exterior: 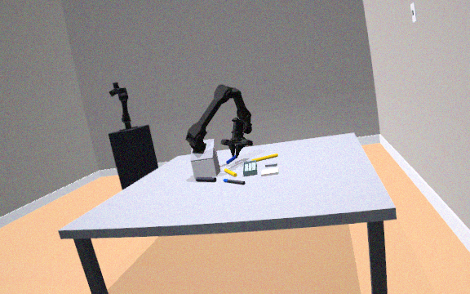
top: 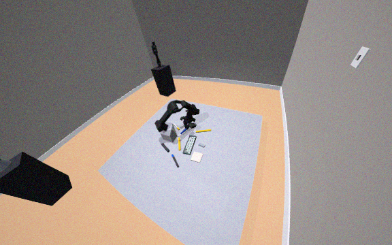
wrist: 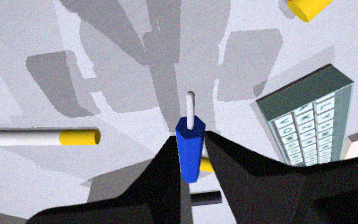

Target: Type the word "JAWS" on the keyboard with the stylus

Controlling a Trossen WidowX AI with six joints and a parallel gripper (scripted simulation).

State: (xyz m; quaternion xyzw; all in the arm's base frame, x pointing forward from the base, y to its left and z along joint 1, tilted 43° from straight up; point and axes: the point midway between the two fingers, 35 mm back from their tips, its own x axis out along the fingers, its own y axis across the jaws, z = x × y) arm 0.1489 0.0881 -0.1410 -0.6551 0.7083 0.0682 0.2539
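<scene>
Pincer (top: 190,127) (exterior: 235,155) (wrist: 190,139) was pinched on blue stylus (top: 184,131) (exterior: 231,159) (wrist: 190,152), mid-picture in wrist view. Keyboard (top: 190,145) (exterior: 250,168) (wrist: 307,125) lay apart, right of pincer there, long side running top to bottom, leaning slightly. Stylus likely needed to go right.

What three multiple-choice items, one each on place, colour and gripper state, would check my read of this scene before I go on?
1. In the top view, the keyboard lies between the white pad and:
A) the wall plate
B) the arm's gripper
C) the near table edge

2. The stylus body is:
A) red
B) green
C) blue

3. The gripper is:
A) shut on the stylus
B) shut on nothing
C) wide open

Key:
1 B: the gripper is above it in the picture, the pad below.
2 C: the wrist view shows blue behind a pale tip.
3 A: the fingers flank the blue body.
</scene>
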